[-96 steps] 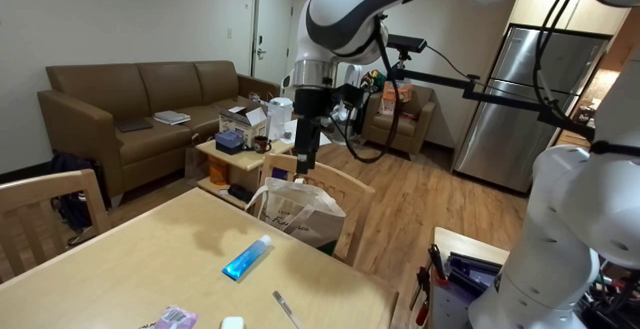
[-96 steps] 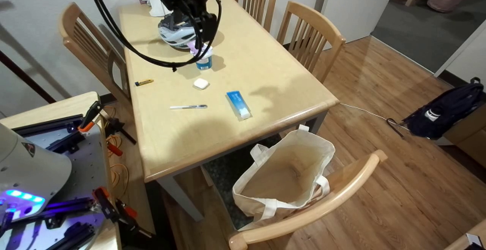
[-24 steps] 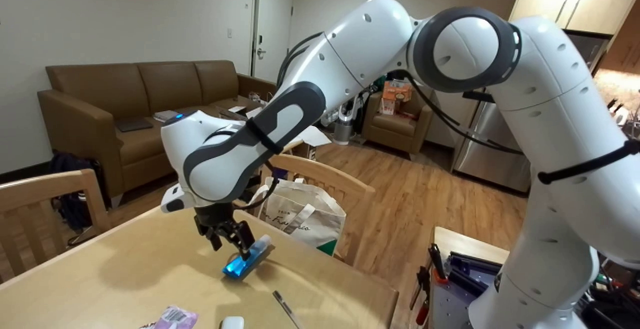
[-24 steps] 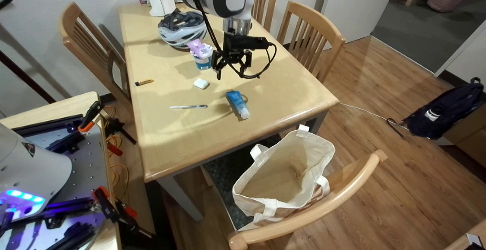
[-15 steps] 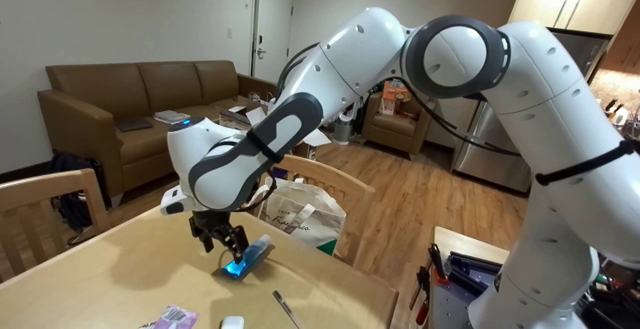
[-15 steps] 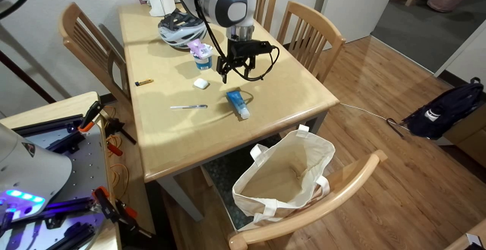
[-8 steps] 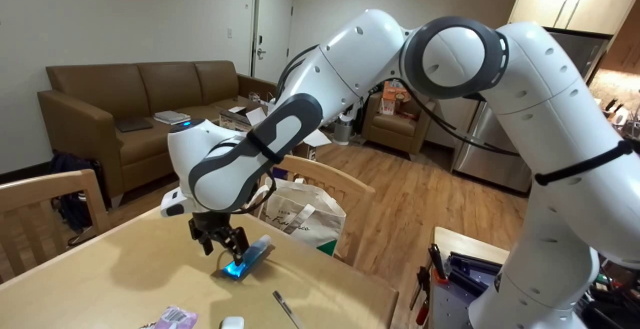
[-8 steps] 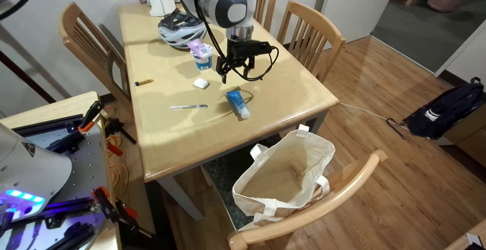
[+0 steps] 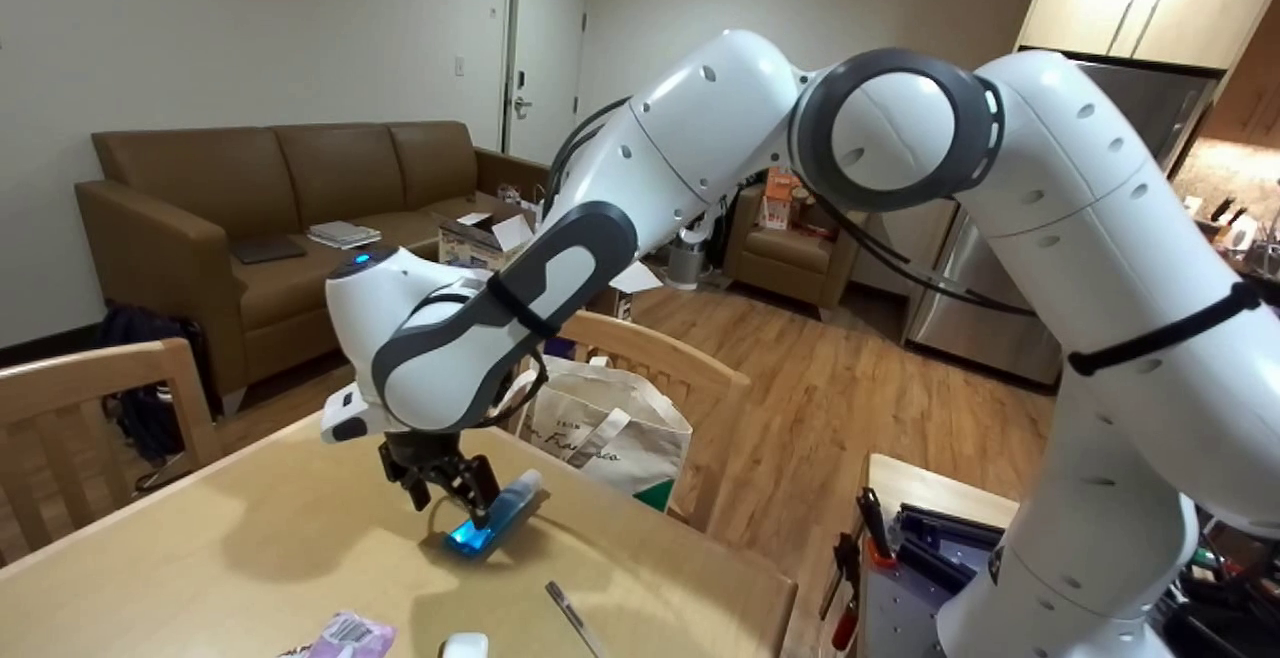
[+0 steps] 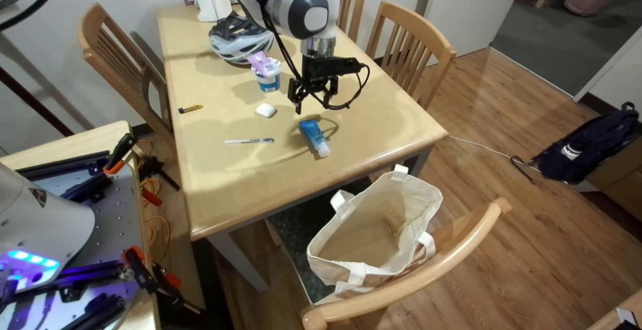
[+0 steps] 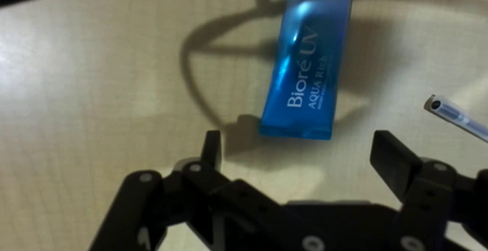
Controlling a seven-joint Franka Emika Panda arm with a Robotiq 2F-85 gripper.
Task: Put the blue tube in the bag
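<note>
"What finishes do we see in the wrist view?"

"We see a smooth, glossy plastic tube (image 11: pixel 307 69) between one and two o'clock, a clear plastic pen (image 11: pixel 463 120) at three, and a matt gripper (image 11: pixel 295 150)."

"And in an exterior view?"

"We have a matt cloth bag (image 10: pixel 376 234) at five o'clock, and a smooth, wood-grained table (image 10: pixel 271 182) with a soft sheen."

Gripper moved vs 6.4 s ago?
Yes. In an exterior view, the gripper went left and down in the picture: it stood just above the tote bag, and now sits left of it.
</note>
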